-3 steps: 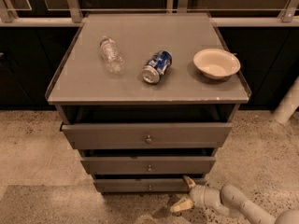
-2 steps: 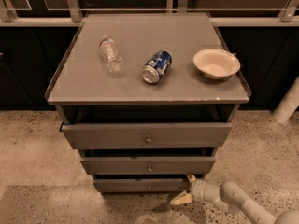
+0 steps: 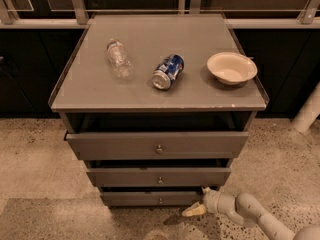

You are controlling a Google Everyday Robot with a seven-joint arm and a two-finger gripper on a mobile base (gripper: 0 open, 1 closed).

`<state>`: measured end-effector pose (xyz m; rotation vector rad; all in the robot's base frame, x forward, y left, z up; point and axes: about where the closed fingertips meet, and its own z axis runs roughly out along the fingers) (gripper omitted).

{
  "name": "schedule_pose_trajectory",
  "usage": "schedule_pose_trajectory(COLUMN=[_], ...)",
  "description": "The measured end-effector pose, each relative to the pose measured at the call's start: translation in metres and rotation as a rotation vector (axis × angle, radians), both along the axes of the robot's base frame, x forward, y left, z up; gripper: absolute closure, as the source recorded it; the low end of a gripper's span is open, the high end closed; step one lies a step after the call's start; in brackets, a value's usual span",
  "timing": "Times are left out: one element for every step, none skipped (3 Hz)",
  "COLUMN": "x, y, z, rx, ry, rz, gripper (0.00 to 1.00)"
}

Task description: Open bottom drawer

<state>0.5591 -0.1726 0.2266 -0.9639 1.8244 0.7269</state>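
Note:
The bottom drawer (image 3: 150,199) is the lowest of three grey drawer fronts, with a tiny round metal knob (image 3: 160,201) at its centre. It stands slightly out from the cabinet, with a dark gap above it. My gripper (image 3: 199,202) comes in from the lower right on a white arm and sits at the drawer's right end, near its front corner. One finger (image 3: 205,190) points up at the drawer's top right edge, the other finger (image 3: 192,211) lies lower, near the floor.
The middle drawer (image 3: 159,177) and the top drawer (image 3: 157,145) are also slightly out. On the cabinet top lie a clear plastic bottle (image 3: 118,57), a blue can (image 3: 168,71) and a white bowl (image 3: 231,68). Speckled floor surrounds the cabinet; a white post (image 3: 307,111) stands right.
My gripper has shifted a little up, closer to the bottom drawer's right end. The drawers look unmoved.

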Motion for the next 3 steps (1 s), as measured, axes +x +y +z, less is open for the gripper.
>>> schedule_pose_trajectory(x=[-0.004, -0.002, -0.002], y=[0.009, 0.018, 0.018], z=[-0.013, -0.034, -0.034], rx=[-0.001, -0.06, -0.06], ry=[0.038, 0.087, 0.087], rz=[0.023, 0.084, 0.084], gripper=[0.0, 0.0, 0.0])
